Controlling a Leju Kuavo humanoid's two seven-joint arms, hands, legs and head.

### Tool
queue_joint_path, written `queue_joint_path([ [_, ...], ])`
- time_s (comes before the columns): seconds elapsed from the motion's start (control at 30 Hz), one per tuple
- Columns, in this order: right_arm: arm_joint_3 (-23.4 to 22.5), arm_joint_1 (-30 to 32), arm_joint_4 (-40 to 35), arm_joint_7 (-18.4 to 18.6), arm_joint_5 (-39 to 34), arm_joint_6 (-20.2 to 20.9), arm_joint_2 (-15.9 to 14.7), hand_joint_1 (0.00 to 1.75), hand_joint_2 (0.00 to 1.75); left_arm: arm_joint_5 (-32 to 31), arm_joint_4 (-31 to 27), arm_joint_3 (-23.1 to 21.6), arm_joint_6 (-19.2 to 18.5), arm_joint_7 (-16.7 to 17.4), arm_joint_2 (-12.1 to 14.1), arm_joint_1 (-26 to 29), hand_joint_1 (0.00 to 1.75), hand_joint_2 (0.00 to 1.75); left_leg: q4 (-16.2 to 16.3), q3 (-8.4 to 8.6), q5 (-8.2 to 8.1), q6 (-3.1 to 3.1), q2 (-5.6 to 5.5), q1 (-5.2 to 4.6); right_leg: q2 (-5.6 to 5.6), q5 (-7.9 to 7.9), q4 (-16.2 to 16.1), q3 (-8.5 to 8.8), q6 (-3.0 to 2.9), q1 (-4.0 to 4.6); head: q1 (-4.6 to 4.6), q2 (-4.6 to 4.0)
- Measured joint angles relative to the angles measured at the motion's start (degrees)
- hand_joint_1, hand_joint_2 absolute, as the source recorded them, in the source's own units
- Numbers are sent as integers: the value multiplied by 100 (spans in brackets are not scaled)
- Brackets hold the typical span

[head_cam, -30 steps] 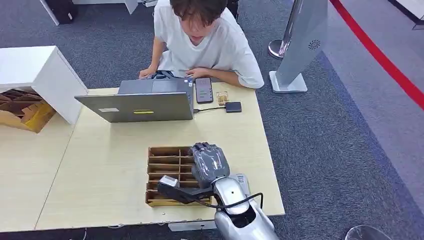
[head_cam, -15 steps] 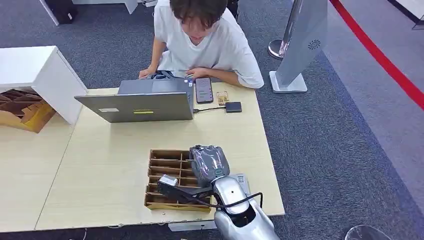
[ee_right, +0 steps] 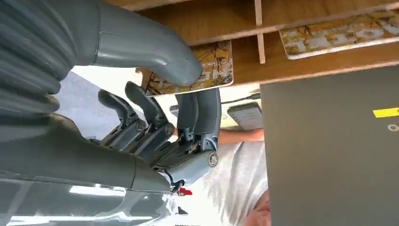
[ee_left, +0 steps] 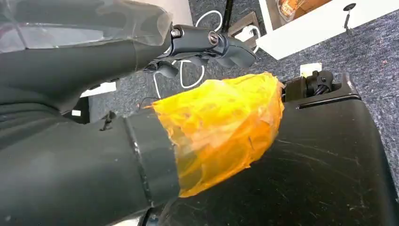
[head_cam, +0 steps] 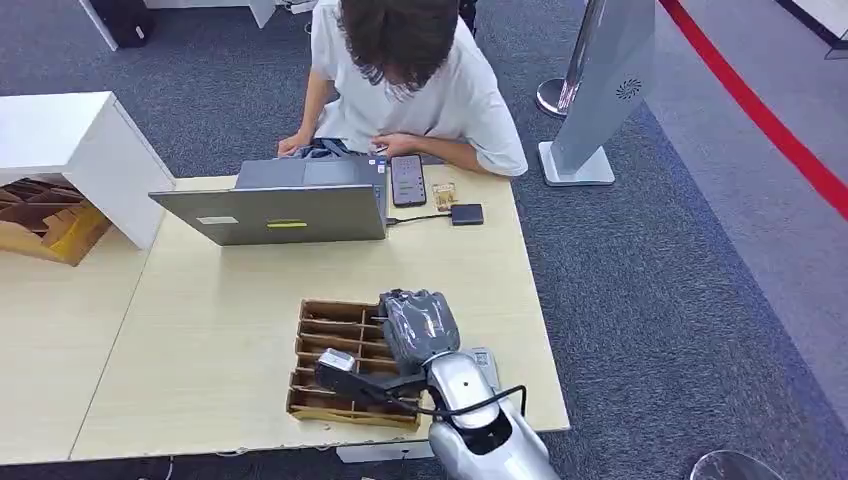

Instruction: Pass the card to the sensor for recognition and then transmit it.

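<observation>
Overhead, right hand over the wooden tray's right side, fingers hidden beneath its cover, sensor far by the laptop, at the right wrist, thumb and fingers pinching a patterned card at the tray, left hand holding nothing, fingers open, partly cut off.

Grey carpet, pale wooden table
</observation>
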Motion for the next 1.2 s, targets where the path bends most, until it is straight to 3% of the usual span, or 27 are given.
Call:
queue_joint_path([
  [0.23,-55,171,-518,-146,-79,-245,-24,175,175,35,0,0,22,0,2,5,0,0,0,-1,0,0,0,0,0,0,0,-2,0,0,0,0],
  [0.77,-140,752,-2978,-634,-468,-583,-166,175,175,260,0,0,201,61,24,60,0,0,0,-4,-2,-1,0,0,0,-1,0,-5,1,0,0,0],
  [1.2,-101,722,-3685,-800,-566,-647,-256,175,175,413,0,2,378,-18,22,60,0,0,0,-4,-2,-1,0,0,0,-1,0,-5,1,0,0,0],
])
